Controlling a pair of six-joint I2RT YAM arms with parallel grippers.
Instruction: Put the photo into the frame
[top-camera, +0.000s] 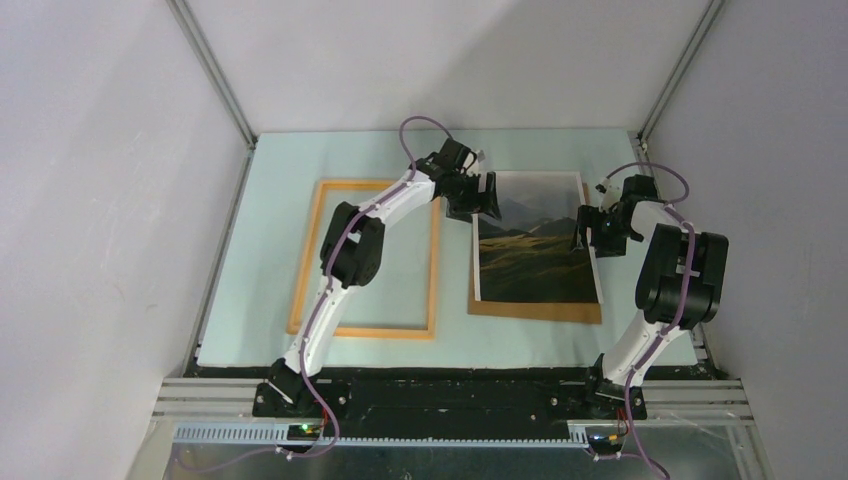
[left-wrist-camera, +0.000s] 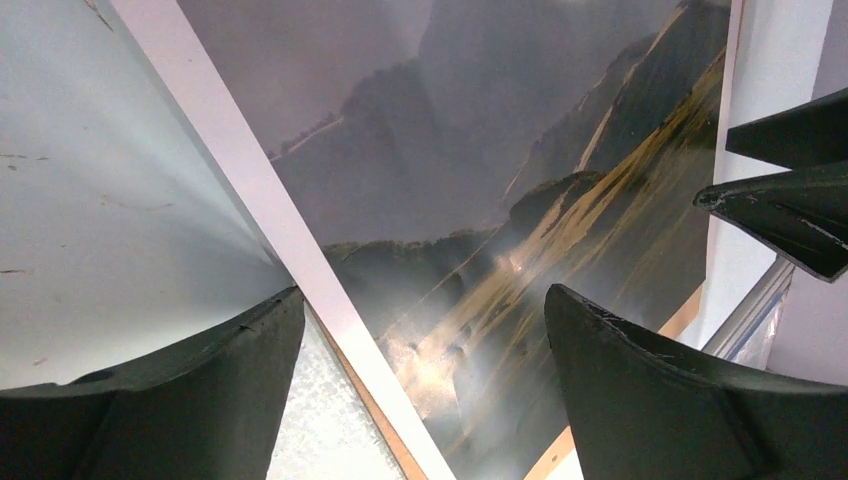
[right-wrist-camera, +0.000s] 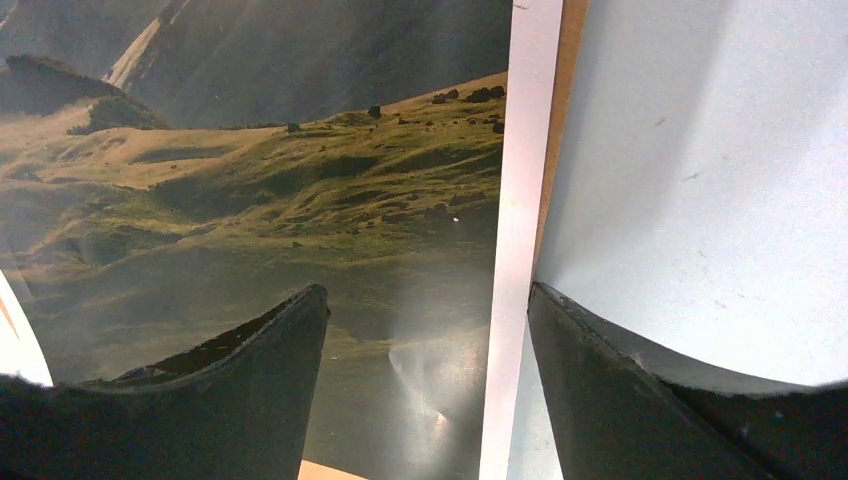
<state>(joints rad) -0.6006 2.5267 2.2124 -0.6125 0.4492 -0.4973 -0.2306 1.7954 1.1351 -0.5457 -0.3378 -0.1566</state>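
Left claw (top-camera: 482, 203), spread, straddles the 9 o'clock edge of the photo (top-camera: 535, 250); right claw (top-camera: 584, 230), spread, straddles its 3 o'clock edge. The frame (top-camera: 365, 330) lies at 9 o'clock, nearer the left arm.

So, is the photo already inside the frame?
No, the photo lies on the brown backing board, to the right of the frame and apart from it.

Pale table (top-camera: 270, 170) bearing wooden frame (top-camera: 360, 330), brown backing board (top-camera: 535, 311).
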